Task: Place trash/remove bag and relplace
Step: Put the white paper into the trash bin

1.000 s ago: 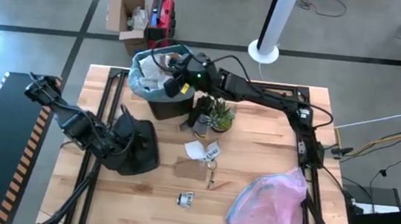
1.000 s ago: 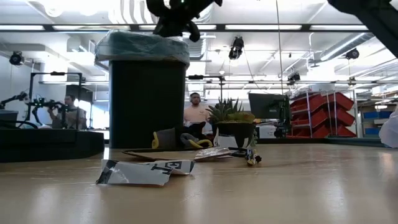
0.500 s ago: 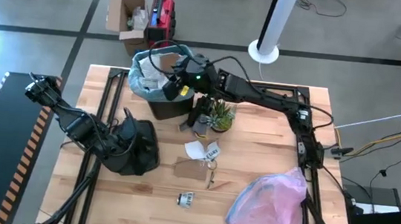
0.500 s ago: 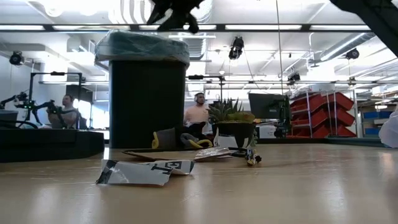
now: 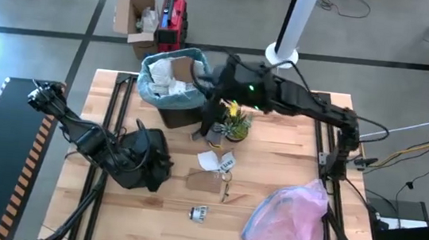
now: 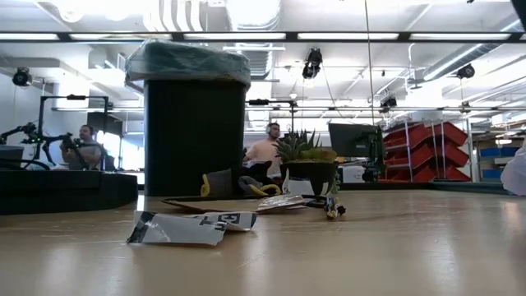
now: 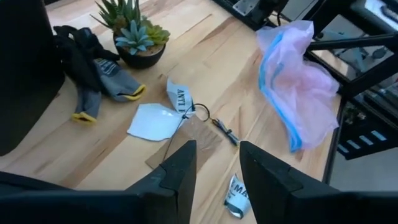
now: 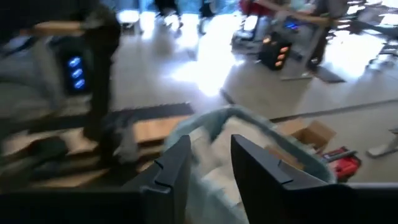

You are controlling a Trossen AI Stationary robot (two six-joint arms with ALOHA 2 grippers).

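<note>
while my right gripper (image 5: 218, 74) hung just beside the bin, fingers a narrow gap apart and empty, the bag (image 5: 151, 83) lined the upright bin (image 6: 196, 136), mouth upward, trash (image 5: 172, 78) inside. my left gripper (image 7: 214, 168), narrowly parted, moved slowly well above the counter (image 5: 275, 154).

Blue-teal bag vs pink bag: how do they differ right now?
The blue-teal bag is fitted over the rim of the black bin, mouth open, paper trash inside. The pink bag lies loose and crumpled flat on the table at the opposite corner, lining nothing. The pink bag also spreads wider across the table. Both are thin translucent plastic.
</note>
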